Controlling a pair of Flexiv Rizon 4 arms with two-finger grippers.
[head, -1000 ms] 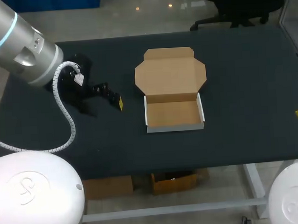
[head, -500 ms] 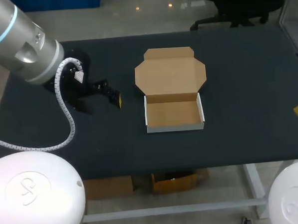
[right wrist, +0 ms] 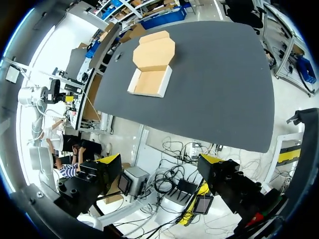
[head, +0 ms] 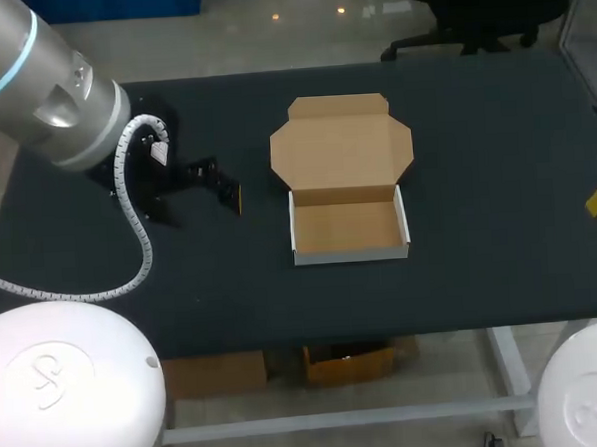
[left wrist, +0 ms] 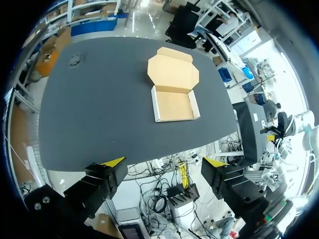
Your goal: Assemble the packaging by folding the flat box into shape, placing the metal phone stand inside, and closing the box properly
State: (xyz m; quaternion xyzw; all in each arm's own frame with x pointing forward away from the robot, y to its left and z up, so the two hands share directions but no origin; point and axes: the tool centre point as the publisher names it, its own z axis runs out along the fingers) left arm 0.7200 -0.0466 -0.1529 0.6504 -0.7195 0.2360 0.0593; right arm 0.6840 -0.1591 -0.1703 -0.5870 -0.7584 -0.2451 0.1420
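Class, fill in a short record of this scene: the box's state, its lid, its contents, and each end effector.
box: cardboard box, folded into shape, on the table
lid: lid open, laid flat behind the tray
contents: nothing visible inside
left end effector: left end effector open, holding nothing
right end effector: right end effector open, holding nothing
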